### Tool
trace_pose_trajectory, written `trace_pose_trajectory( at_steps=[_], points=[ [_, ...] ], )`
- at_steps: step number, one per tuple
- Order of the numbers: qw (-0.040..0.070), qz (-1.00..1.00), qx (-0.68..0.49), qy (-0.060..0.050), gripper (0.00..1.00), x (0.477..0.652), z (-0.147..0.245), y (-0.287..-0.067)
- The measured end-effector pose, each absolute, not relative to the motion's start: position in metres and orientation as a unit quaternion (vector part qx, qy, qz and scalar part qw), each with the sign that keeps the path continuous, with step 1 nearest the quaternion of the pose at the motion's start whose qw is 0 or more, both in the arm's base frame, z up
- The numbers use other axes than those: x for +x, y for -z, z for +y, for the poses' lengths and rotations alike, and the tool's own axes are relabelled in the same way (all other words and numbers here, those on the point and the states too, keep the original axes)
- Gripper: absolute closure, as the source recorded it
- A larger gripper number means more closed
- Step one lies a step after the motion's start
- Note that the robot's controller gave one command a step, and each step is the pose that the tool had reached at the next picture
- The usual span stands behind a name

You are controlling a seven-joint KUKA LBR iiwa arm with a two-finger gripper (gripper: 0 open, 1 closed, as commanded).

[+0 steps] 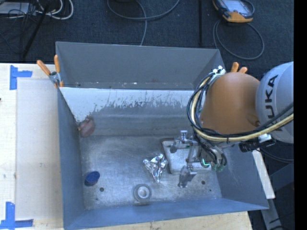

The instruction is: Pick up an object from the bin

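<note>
**Q:** Gripper, where?

**A:** My gripper (185,170) hangs low over the bin (129,75) floor, just right of the crumpled foil wad (155,167). It's near the wad, but I can't tell if they touch.

**Q:** Spread or pressed together?

**A:** Can't tell, my own wrist hardware blocks the view from this angle.

**Q:** So which thing is the task's?

**A:** The pale, plate-like thing under my gripper is closest to me. The foil wad is silver, scrunched and lying flat on the floor.

**Q:** Other items, off the wad?

**A:** A grey ring (142,192) is just below-left of the wad, near the front wall. A blue cap (92,178) is well to the wad's left. A brownish-pink lump (87,126) is far up-left of the wad, against the left wall.

**Q:** The arm?

**A:** My orange cover (229,103) is up-right of the wad, with cables (195,110) looped round it.
</note>
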State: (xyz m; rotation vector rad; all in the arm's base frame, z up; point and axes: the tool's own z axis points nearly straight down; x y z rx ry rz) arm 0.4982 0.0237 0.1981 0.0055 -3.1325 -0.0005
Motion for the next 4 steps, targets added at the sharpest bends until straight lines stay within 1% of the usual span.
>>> trace_pose_trajectory(
  at_steps=[1,2,3,4],
  points=[
    [-0.001,-0.998,0.068,0.0,0.0,0.54,0.055,-0.068],
    [-0.006,-0.998,0.067,0.001,1.0,0.542,0.055,-0.075],
    [-0.004,-0.998,0.07,0.0,1.0,0.544,0.071,-0.196],
    [-0.002,-0.981,0.194,0.001,1.0,0.479,0.131,-0.292]
  ],
)
